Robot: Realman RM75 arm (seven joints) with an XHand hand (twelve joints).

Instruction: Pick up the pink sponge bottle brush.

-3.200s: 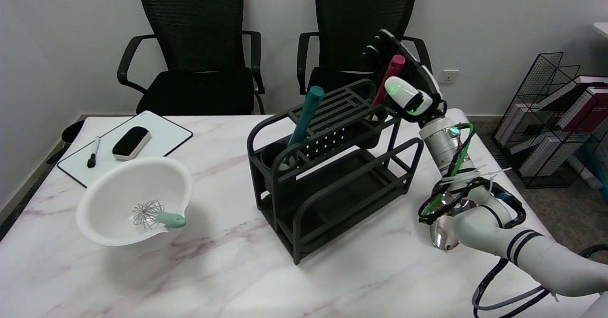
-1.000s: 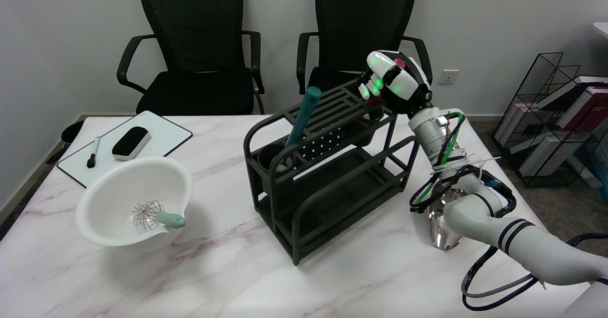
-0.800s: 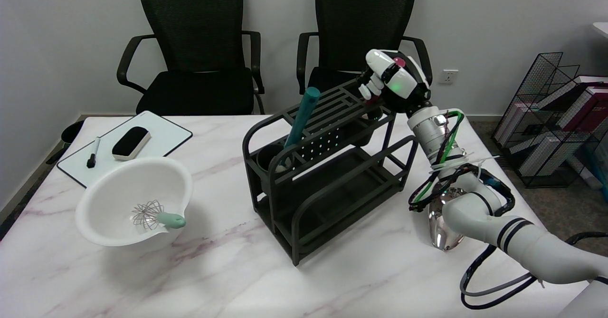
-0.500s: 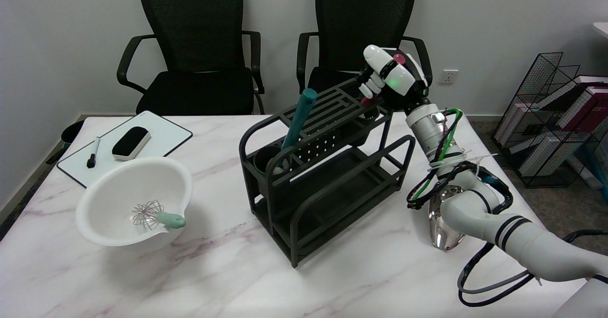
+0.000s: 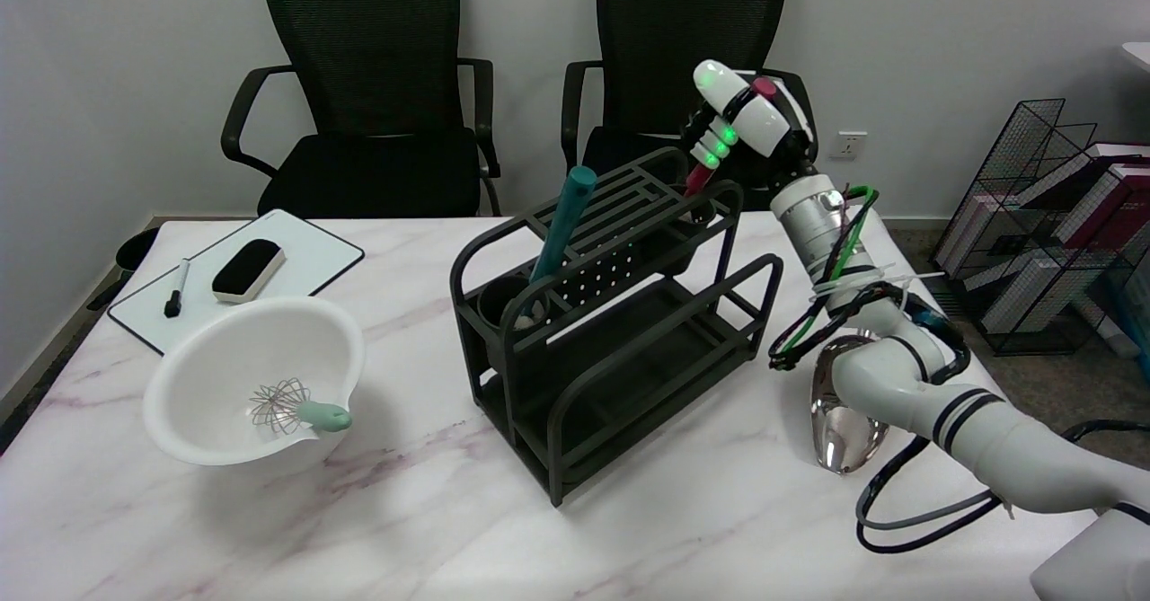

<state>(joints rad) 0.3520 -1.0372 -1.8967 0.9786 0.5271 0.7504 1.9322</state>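
Two brushes stand in the black rack [image 5: 611, 313]: right hand [image 5: 750, 129] grips the pink brush [image 5: 699, 175]; teal brush [image 5: 559, 228] stands apart.

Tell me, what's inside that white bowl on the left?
Inside the white bowl lies a wire whisk with a pale green handle, which rests on the rim. Nothing else shows; the near wall hides a little of the bottom.

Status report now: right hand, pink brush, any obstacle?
Right hand grips pink brush handle. Brush lower end at black rack, sponge not visible. Rack top rail close under hand.
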